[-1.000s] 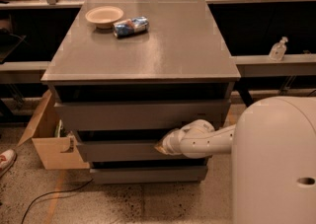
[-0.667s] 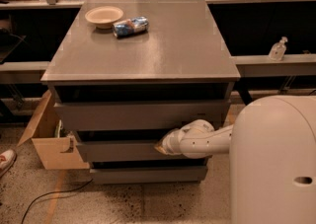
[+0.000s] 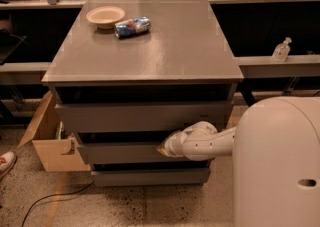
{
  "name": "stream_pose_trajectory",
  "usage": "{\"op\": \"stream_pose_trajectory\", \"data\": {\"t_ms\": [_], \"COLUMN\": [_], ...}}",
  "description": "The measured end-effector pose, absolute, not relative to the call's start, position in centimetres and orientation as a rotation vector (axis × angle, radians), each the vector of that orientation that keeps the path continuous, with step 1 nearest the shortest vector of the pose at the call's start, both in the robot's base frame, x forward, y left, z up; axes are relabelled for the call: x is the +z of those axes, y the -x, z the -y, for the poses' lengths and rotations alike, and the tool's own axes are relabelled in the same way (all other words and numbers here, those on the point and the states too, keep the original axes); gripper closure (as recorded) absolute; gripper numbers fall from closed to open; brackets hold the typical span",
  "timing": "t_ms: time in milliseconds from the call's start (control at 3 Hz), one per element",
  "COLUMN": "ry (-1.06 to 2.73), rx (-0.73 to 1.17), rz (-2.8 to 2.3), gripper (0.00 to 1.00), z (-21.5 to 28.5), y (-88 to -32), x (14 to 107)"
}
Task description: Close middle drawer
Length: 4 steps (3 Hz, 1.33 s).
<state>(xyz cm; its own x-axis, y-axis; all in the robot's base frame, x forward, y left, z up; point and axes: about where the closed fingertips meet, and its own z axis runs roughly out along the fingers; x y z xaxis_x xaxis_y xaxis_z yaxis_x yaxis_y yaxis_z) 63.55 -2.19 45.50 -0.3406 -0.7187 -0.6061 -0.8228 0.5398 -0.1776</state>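
A grey cabinet [image 3: 150,46] has three flat, handle-less drawer fronts stacked one above another. The middle drawer [image 3: 120,154] is the medium-height front, with a dark gap above it, and it stands slightly forward of the slim bottom front [image 3: 150,176]. The taller top front [image 3: 140,117] is above it. My white arm reaches in from the right, and my gripper [image 3: 165,149] is at the right half of the middle drawer's front, against its upper edge. The drawer's inside is hidden.
A cream bowl [image 3: 105,16] and a blue crumpled packet [image 3: 132,26] lie on the cabinet top. An open cardboard box [image 3: 50,143] stands on the floor at the left, with a cable [image 3: 55,198] and a shoe [image 3: 5,163]. A sanitizer bottle [image 3: 281,50] stands on the right shelf. My white body [image 3: 277,166] fills the lower right.
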Motion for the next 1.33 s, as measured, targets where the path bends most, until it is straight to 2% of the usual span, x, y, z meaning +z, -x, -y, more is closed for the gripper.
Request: {"op": "stream_pose_trajectory", "data": {"t_ms": [667, 1000, 1333], "ry": [1.239, 1.239, 1.24], "rx": [0.21, 0.21, 0.21], "rz": [-2.136, -2.136, -2.136], "gripper": [1.0, 0.87, 0.63], "z": [2.21, 2.2, 2.19], "y": [-63.52, -63.52, -63.52], "x": [45.5, 45.5, 45.49]}}
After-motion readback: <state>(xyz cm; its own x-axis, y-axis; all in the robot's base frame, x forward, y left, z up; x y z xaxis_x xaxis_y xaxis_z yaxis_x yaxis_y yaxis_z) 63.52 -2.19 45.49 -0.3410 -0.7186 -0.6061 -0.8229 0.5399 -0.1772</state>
